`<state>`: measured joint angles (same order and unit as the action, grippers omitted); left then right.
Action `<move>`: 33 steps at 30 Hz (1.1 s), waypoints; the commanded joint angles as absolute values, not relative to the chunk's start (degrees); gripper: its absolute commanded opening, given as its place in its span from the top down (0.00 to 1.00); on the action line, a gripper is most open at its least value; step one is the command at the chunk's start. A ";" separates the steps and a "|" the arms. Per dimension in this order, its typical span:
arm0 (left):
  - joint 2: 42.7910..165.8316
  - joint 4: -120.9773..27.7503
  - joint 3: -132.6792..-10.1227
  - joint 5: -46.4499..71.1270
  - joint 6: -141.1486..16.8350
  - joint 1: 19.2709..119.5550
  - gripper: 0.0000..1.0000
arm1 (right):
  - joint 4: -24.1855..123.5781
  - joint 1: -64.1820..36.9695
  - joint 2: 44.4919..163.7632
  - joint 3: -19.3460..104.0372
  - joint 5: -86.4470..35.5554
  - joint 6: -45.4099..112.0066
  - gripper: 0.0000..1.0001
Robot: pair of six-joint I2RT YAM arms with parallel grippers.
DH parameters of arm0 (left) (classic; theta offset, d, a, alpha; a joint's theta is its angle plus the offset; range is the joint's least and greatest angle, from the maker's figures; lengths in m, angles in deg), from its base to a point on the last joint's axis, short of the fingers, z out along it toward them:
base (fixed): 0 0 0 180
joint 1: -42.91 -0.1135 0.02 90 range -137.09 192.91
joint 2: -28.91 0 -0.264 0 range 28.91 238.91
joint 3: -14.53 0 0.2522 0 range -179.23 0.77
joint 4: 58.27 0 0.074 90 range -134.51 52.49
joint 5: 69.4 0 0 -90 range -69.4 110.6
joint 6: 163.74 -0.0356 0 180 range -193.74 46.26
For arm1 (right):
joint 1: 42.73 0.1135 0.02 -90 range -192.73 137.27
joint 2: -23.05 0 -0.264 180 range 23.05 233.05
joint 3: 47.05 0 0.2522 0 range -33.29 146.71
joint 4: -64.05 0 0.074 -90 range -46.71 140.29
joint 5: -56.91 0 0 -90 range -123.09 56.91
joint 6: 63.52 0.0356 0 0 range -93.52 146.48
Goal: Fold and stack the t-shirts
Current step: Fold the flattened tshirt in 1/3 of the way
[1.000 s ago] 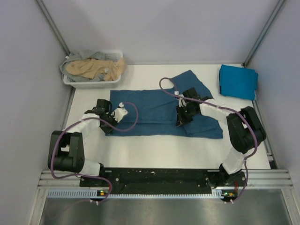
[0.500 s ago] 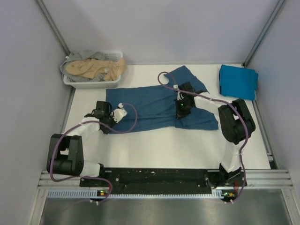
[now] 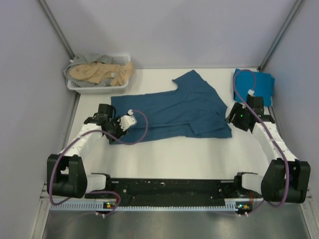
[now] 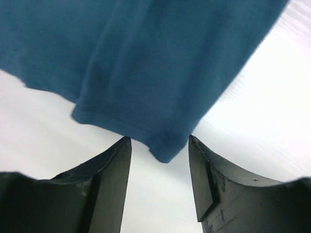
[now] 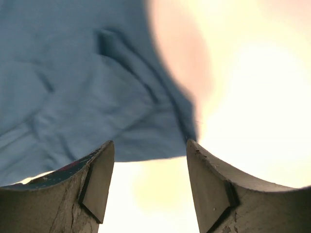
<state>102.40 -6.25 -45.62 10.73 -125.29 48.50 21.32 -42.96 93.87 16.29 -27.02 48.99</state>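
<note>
Top view: the dark teal-blue t-shirt [image 3: 172,112] lies spread across the middle of the white table [image 3: 174,162], long side running left to right. One sleeve points toward the upper centre of the frame. The cloth is rumpled on its right half.

My left gripper [image 3: 113,132] sits at the shirt's lower left corner. In the left wrist view its fingers [image 4: 109,182] stand apart, and the hemmed corner of the dark teal-blue t-shirt [image 4: 146,63] reaches down into the gap between them. The jaws are open, not pinching. Whether the cloth touches either finger, I cannot tell.

My right gripper [image 3: 234,118] is at centre right of the top view, just beside the shirt's right edge and pointing toward it. In the right wrist view its fingers [image 5: 95,184] are spread as well, and nothing is held. The shirt [image 5: 73,87] fills the upper left of that frame, and its lower hem ends just above the fingertips. The table there is washed out to a pale yellow glare.

A folded cyan-blue t-shirt [image 3: 254,85] rests in the upper right corner of the table, behind my right arm. The white basket [image 3: 99,89] stands in the upper left corner. It holds a tan t-shirt [image 3: 102,72] bunched on top of a grey t-shirt [image 3: 87,60].
</note>
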 commanded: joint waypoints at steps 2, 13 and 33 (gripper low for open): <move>101.85 -7.40 -39.76 7.33 -134.46 48.80 0.42 | 21.98 -48.00 92.82 9.43 -29.31 51.62 0.39; 103.53 -21.48 -30.17 14.19 -134.30 48.63 0.55 | 31.91 -49.15 105.48 4.16 -22.90 53.99 0.82; 79.98 6.02 -27.63 10.05 -139.20 48.45 1.00 | 21.38 -58.46 72.27 -4.99 -24.82 58.12 1.00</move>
